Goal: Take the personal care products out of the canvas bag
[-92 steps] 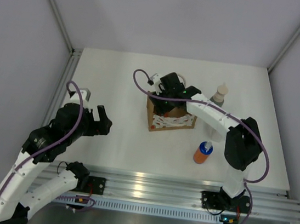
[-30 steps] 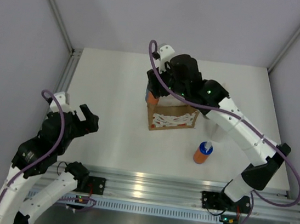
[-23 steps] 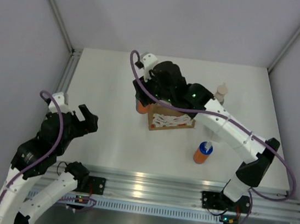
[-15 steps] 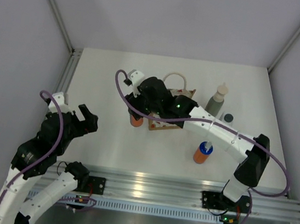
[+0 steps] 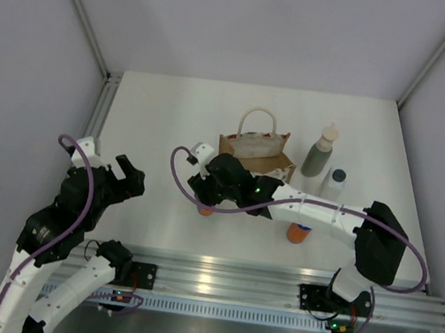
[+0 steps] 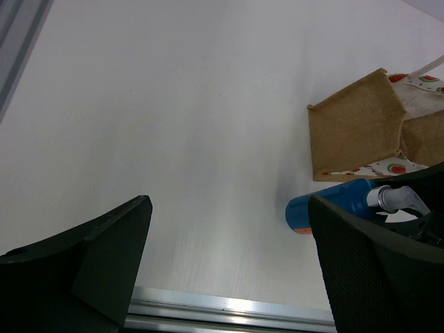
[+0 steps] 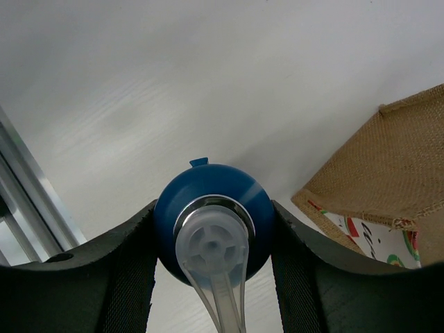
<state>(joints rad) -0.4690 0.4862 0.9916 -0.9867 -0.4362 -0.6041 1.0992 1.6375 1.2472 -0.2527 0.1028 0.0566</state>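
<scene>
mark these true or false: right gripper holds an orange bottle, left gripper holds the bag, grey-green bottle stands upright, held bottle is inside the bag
1. The right gripper holds an orange bottle. True.
2. The left gripper holds the bag. False: it is open, holds nothing, and hangs well apart from the bag.
3. The grey-green bottle stands upright. True; it is beside the bag, to its right in the top view.
4. The held bottle is inside the bag. False: it is outside, over the table near the bag's front left corner.
</scene>
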